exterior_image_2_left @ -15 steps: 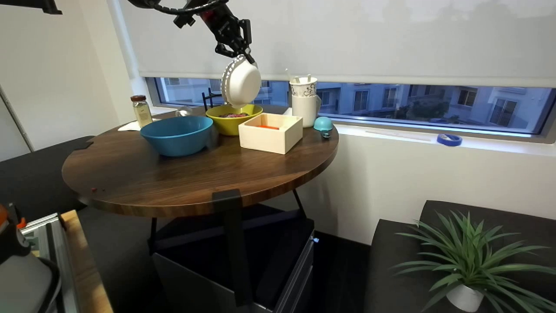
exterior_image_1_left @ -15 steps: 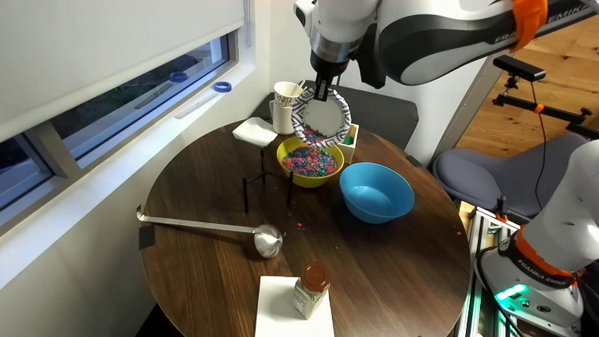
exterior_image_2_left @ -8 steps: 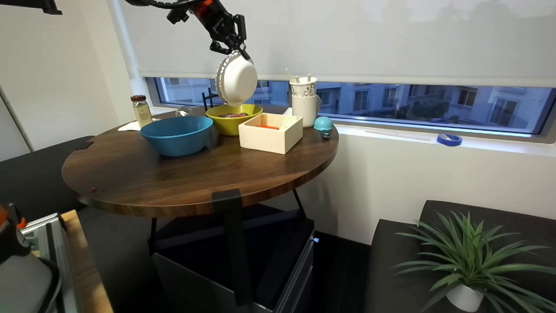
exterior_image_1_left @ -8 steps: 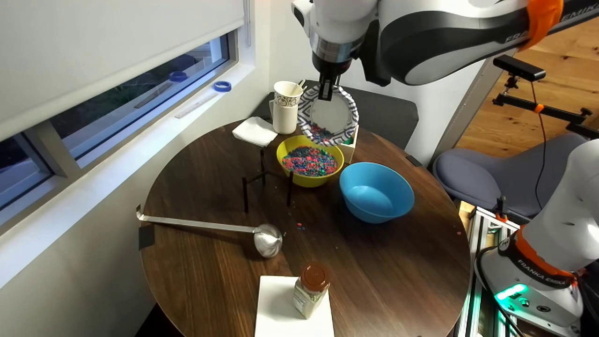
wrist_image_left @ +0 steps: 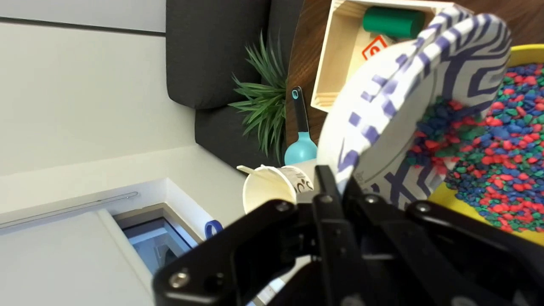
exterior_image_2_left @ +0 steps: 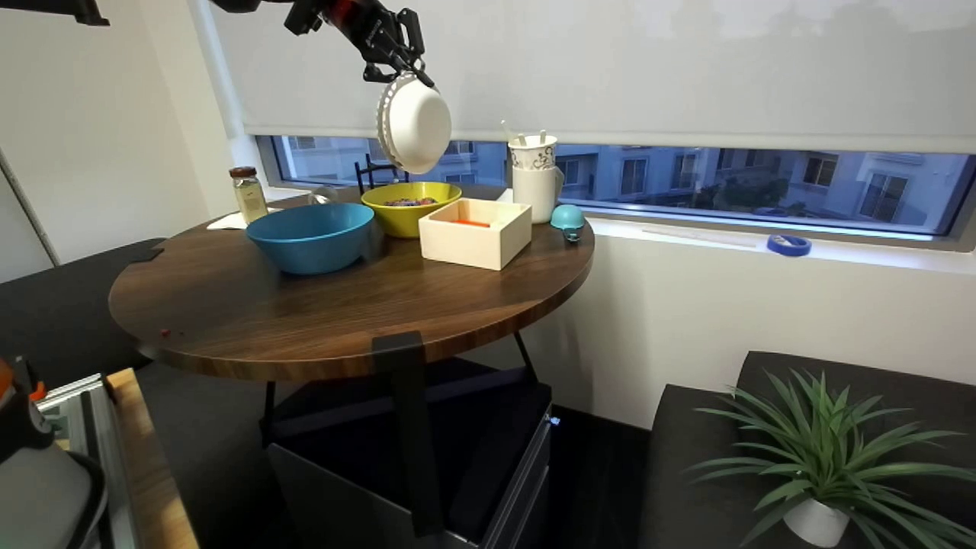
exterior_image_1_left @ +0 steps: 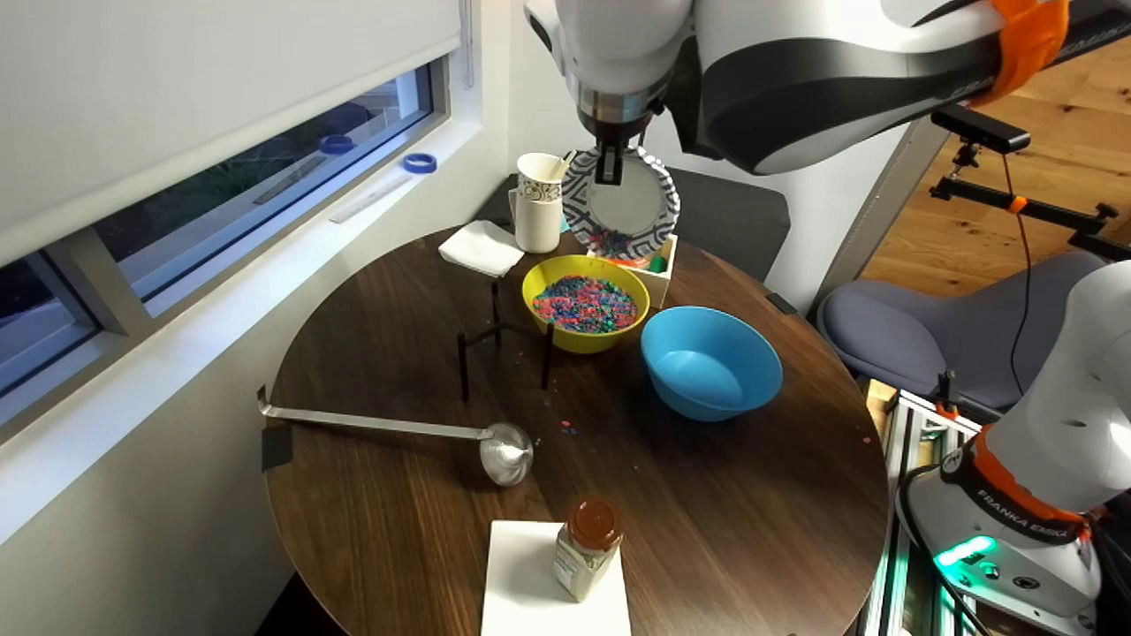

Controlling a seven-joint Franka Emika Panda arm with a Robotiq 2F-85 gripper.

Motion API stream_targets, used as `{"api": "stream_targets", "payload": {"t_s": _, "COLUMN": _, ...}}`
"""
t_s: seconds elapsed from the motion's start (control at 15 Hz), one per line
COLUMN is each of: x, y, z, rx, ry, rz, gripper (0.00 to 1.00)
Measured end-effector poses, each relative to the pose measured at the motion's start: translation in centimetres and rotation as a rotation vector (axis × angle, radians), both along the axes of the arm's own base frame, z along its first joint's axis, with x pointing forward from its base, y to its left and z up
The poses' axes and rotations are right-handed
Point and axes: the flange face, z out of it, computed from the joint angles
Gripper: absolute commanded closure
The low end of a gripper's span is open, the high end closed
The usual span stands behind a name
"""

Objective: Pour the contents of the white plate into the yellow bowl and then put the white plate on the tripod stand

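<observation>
A round wooden table stands by a window; above it the gripper pinches the rim of the white plate, held steeply tilted over the yellow bowl, near its side by the wooden box; coloured grains lie banked at the low lip; to pour well, I would centre that lip over the bowl, then tip further and shake gently, as the paper-like rim may buckle; the tripod stand sits near the bowl.

A round wooden table holds a yellow bowl, blue bowl, black tripod stand, metal ladle, wooden box, white pitcher, turquoise scoop and two white squares.
</observation>
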Motion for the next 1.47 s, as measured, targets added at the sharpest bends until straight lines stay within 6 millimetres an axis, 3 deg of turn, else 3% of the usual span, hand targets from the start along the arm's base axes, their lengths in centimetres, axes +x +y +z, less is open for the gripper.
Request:
{"api": "stream_targets", "payload": {"t_s": 0.47, "x": 1.0, "y": 3.0, "z": -2.0, "rx": -0.121, "ry": -0.017, "rz": 0.033, "gripper": 0.99}}
{"api": "stream_targets", "payload": {"t_s": 1.0, "x": -0.6, "y": 6.7, "z": -3.5, "rx": -0.281, "ry": -0.081, "rz": -0.011, "gripper": 0.99}}
{"api": "stream_targets", "payload": {"t_s": 1.27, "x": -0.6, "y": 7.4, "z": -4.3, "rx": -0.307, "ry": -0.106, "rz": -0.004, "gripper": 0.99}}
{"api": "stream_targets", "payload": {"t_s": 1.47, "x": -0.7, "y": 7.3, "z": -3.4, "rx": -0.282, "ry": -0.113, "rz": -0.015, "gripper": 0.99}}
